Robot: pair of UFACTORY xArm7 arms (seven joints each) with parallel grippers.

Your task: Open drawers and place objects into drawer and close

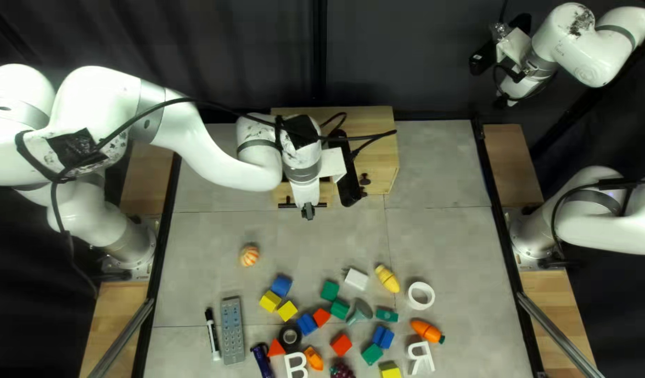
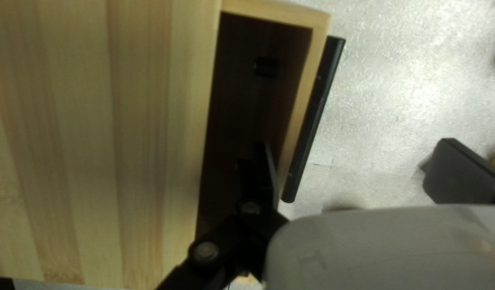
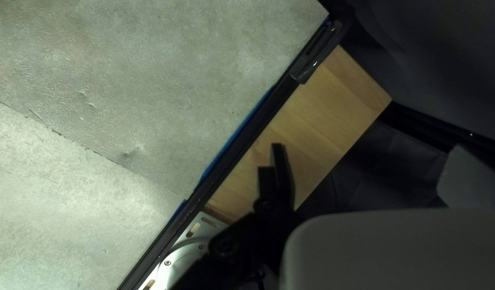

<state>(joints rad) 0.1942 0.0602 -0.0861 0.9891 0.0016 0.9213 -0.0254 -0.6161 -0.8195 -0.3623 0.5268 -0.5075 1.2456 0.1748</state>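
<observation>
One drawer (image 2: 247,100) stands partly open; our left claw (image 2: 356,161), released, straddles its handle (image 2: 312,117), right claw (image 3: 366,161) released, idle. Next, we judge: fetch a block (image 1: 282,285).

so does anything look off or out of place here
Nothing is spilled or broken. The drawer stands part open. The white R reads mirrored, so it probably lies face down.

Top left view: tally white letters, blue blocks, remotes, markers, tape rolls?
white letters: 2
blue blocks: 3
remote: 1
marker: 1
tape roll: 1
Total: 8
</observation>
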